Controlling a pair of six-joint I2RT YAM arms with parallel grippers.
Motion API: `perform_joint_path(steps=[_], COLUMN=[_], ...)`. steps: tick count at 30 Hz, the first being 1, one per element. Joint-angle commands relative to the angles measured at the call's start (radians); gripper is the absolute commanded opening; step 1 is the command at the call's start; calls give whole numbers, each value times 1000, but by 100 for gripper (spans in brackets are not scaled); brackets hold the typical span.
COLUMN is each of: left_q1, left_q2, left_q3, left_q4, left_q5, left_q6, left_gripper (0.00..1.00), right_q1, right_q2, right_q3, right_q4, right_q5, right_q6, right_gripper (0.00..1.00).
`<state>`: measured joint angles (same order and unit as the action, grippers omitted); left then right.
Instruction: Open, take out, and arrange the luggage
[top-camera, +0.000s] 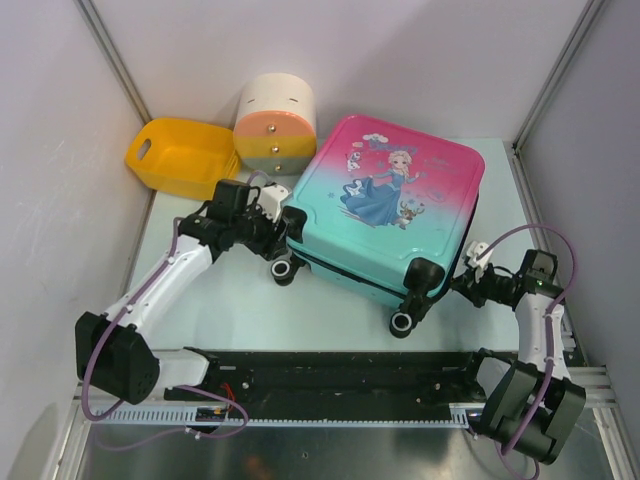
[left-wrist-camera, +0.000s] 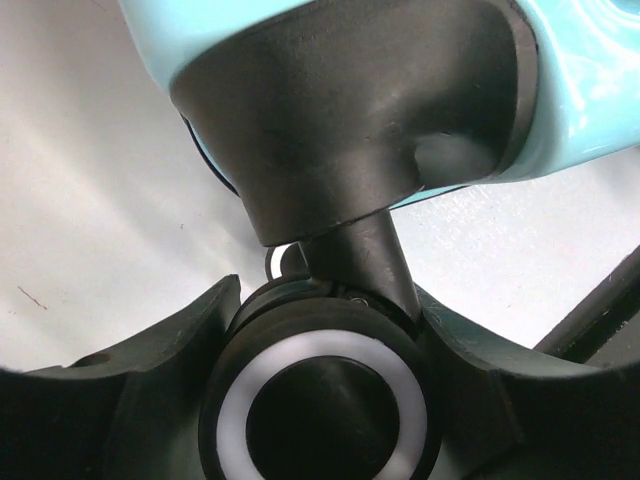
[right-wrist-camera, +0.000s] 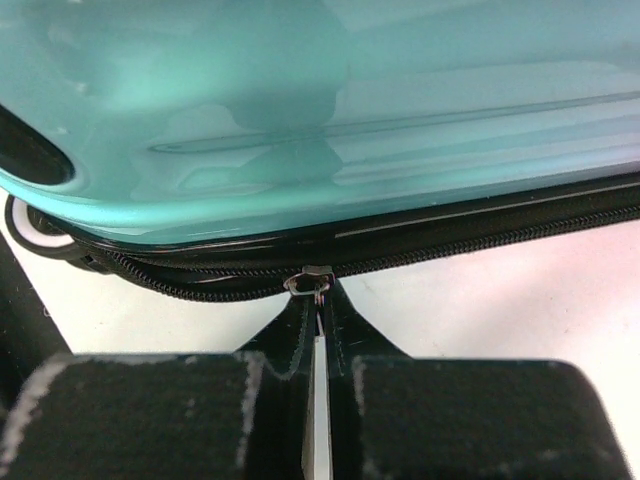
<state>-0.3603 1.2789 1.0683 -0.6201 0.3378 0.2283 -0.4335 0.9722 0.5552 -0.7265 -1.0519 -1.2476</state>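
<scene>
- Luggage: the hard-shell kids' suitcase (top-camera: 385, 205), teal-to-pink w/ princess print, lies flat on the pale table (top-camera: 330, 310). Print is up, lid shut, wheel end twd the arm bases. Its far-left corner sits near the round cream-orange drawer box (top-camera: 275, 125).
- R gripper (right-wrist-camera: 318, 325): jaws closed, pinching the small metal zip pull (right-wrist-camera: 308, 283) on the black zip edge (right-wrist-camera: 480, 240), by the near-right corner.
- L gripper (left-wrist-camera: 328, 300): jaws apart, one each side of the black castor wheel (left-wrist-camera: 322, 410) w/ white ring at the near-left corner. We can't tell whether they press on it.
- Key relation: the shell lies straight ahead of the R jaws and the zip track runs crosswise to them, along the case's side. So we judge the pull must go along the track, not away from the shell.
- Case's long axis runs from the wheel end to the pink far end. R arm is on the zip; L arm prob. serves as a brace.
- Step: unzipping; case not opened, nothing out.
</scene>
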Motion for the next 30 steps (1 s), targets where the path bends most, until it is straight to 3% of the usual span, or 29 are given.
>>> perform_joint_path(steps=[1, 2, 3, 4, 13, 16, 20, 23, 25, 27, 29, 30], left_q1=[37, 58, 70, 83, 152, 169, 185, 190, 188, 187, 176, 169], left_q2=[19, 17, 16, 16, 60, 92, 134, 117, 102, 57, 5, -60], left_q3=[-4, -7, -16, -16, 15, 50, 107, 124, 140, 162, 156, 145], left_q4=[26, 28, 26, 26, 26, 26, 25, 25, -27, -69, -78, -78], left_q5=[-200, -185, -171, -160, -140, -132, -122, -34, 73, 185, 227, 243], left_q6=[9, 11, 13, 16, 118, 129, 143, 163, 175, 168, 137, 134], left_gripper=[27, 21, 7, 0, 0, 0, 0, 2, 47, 79, 87, 97], right_q1=[-27, -51, -60, -71, -87, -67, -31, 1, 21, 56, 94, 105], right_q2=[-38, -38, -38, -35, 112, 184, 235, 209, 175, 152, 125, 117], right_q3=[31, 31, 31, 31, 32, 49, 113, 127, 129, 129, 124, 123], right_q4=[85, 99, 116, 159, 603, 673, 527, 351, 228, 133, 87, 73], right_q5=[21, 30, 36, 41, 82, 83, -2, -55, -72, -83, -88, -88], right_q6=[68, 68, 70, 83, 220, 260, 217, 110, 33, -7, -21, -16], right_gripper=[0, 0, 0, 0, 0, 0, 0, 0, 0, 0, 0, 0])
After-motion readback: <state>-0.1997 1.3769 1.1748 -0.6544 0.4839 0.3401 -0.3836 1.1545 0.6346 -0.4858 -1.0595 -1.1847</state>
